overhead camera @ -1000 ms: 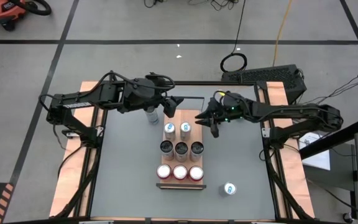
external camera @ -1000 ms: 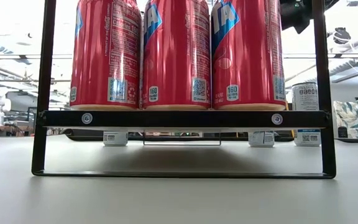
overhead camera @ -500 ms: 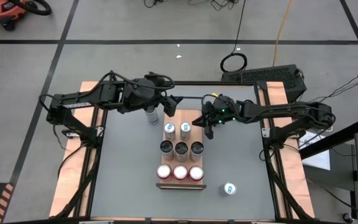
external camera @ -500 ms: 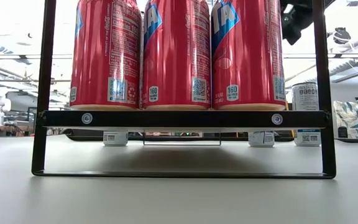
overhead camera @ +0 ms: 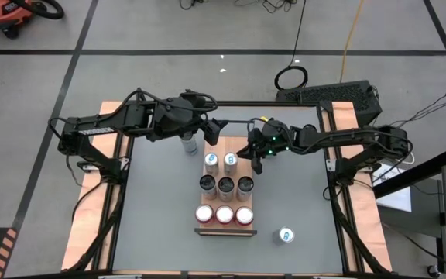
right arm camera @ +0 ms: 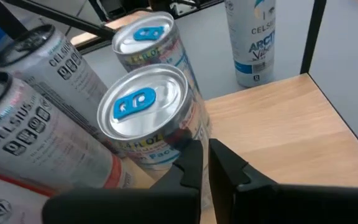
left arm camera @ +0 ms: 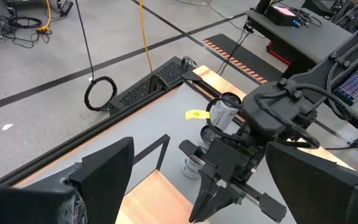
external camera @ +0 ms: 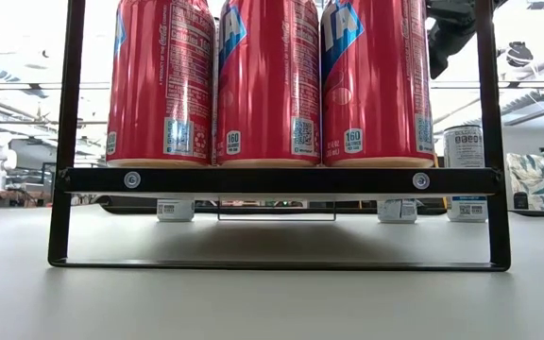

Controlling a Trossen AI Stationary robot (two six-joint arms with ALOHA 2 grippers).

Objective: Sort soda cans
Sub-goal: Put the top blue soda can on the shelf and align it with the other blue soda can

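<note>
The right pincer [overhead camera: 254, 155], fingers together on nothing, sits beside the blue-tabbed soda cans [overhead camera: 221, 160] at the wooden tray's [right arm camera: 278, 124] far row. The left pincer [overhead camera: 215, 129] hangs with fingers apart above a lone can [overhead camera: 190, 142] on the grey table [overhead camera: 153, 201]. One can [overhead camera: 285, 235] stands apart near the front. Taped concrete floor [overhead camera: 130, 31] and cables surround the table.

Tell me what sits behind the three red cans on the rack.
Behind the red cans stand three dark-topped silver cans, then two blue-tabbed cans. In the low view the red cans hide them all.
</note>
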